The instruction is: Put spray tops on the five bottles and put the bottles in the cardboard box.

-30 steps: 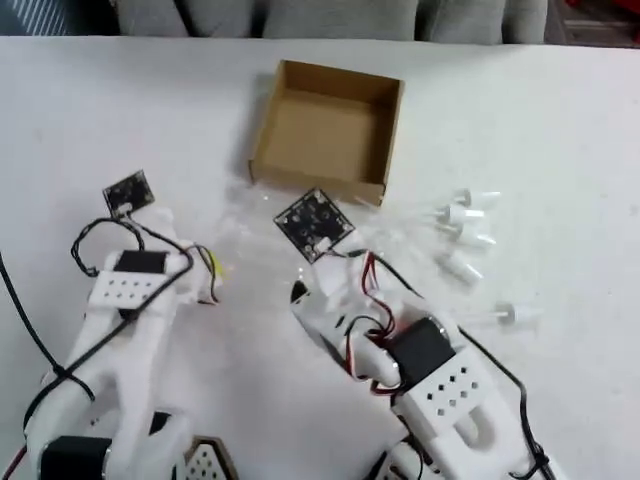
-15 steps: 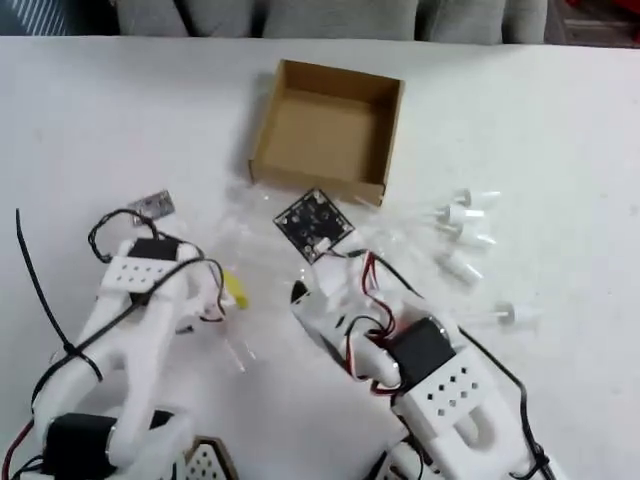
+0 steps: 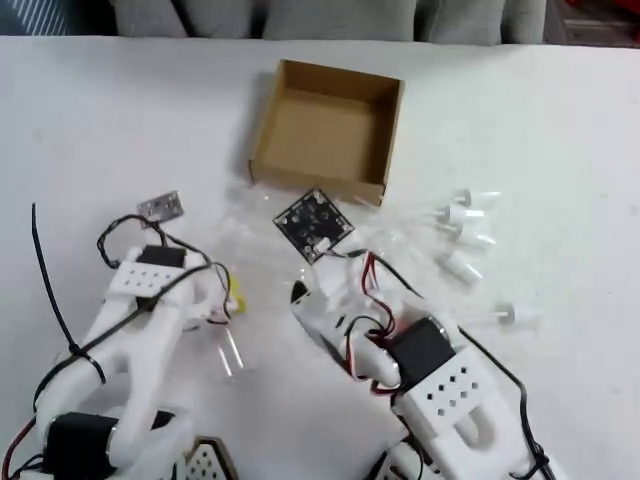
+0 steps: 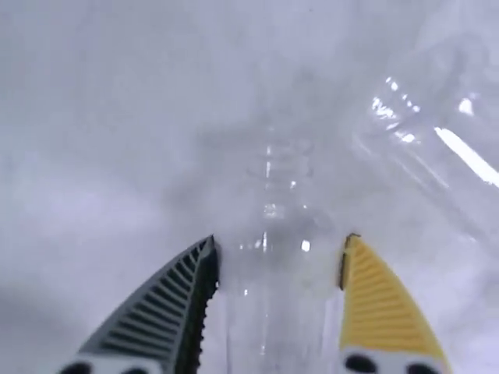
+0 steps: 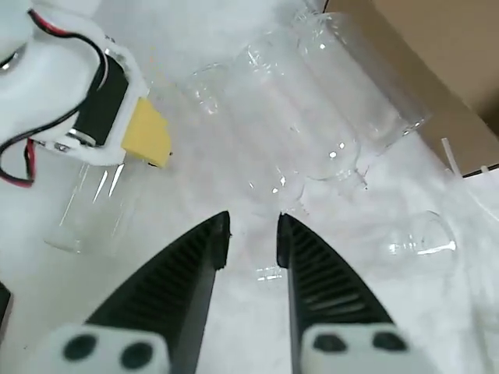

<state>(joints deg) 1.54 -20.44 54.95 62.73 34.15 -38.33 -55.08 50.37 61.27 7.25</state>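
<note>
Starting from the white table (image 3: 80,120) and the cardboard box (image 3: 318,183) at its far side, what matters is which arm sits nearer what. My left claw (image 4: 278,243) is clamped across the body of a clear bottle (image 4: 269,312), whose long axis runs straight out ahead of the claw. My right claw (image 5: 252,220) hangs parted a little, holding nothing, near the loose bottles (image 5: 312,101) lying beside the box. The spray tops (image 3: 462,232) lie well apart from my held bottle, beyond my right arm, so I judge that arm should fetch one.
</note>
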